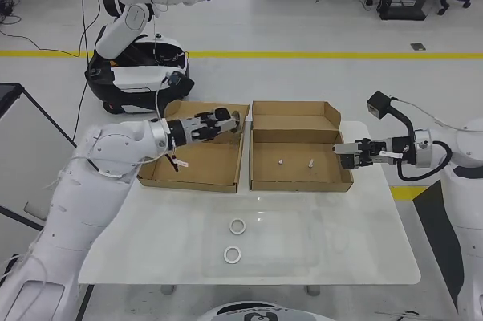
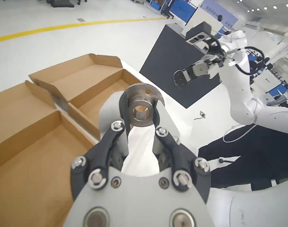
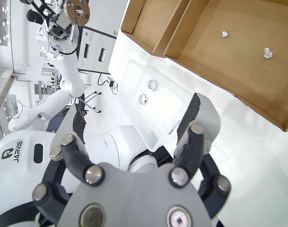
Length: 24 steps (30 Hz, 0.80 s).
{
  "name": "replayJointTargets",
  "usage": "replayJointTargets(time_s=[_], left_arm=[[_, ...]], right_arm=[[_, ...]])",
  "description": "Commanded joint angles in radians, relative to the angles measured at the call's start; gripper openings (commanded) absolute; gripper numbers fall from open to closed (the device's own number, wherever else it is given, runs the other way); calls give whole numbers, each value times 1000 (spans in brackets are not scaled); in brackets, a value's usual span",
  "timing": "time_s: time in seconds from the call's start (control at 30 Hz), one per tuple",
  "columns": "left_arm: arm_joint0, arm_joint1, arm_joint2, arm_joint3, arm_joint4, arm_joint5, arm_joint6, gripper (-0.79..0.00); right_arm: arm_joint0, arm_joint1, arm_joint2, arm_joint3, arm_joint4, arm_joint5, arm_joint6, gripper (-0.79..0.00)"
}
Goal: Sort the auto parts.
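The left gripper (image 1: pixel 230 121) has its jaws clamped on a flanged metal bushing (image 2: pixel 144 92), pinching the short hub from both sides so that the round flange with its bolt holes faces away from the wrist. The part hangs in the air above the far right corner of the left cardboard box (image 1: pixel 200 165), close to the wall that runs alongside the right cardboard box (image 1: pixel 299 175), and touches neither box. The two open boxes sit side by side at the back of the white surface (image 1: pixel 370 241), with their lid flaps standing up on the far side. Two small silver bolts (image 1: pixel 282 161) (image 1: pixel 311 162) lie a little apart on the floor of the right box, towards its middle. The right gripper (image 1: pixel 338 149) hovers just past the outer right wall of that box, well above the level of its rim, with its jaws apart and nothing between them. At the front of the surface stands a shallow clear tray (image 1: pixel 294 241), and two white rings (image 1: pixel 237 226) (image 1: pixel 233 255) lie flat in its left part, near each other but not touching.
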Motion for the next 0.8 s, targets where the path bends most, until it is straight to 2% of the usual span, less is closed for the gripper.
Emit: replayJointTargets(time_s=[0.0,0.33,0.43,0.6,0.77], left_arm=[[-2,-2,10,-6,-10,-11,3,-785],[8,-3,17,-18,9,10,6,-785],[-4,-5,39,-21,68,100,-15,-785],[-91,-29,149,50,198,284,-74,-785],[-172,-61,262,148,277,378,-120,-785]], right_arm=[[0,0,0,0,0,0,0,0],[0,0,0,0,0,0,0,0],[0,0,0,0,0,0,0,0],[0,0,0,0,0,0,0,0],[0,0,0,0,0,0,0,0]])
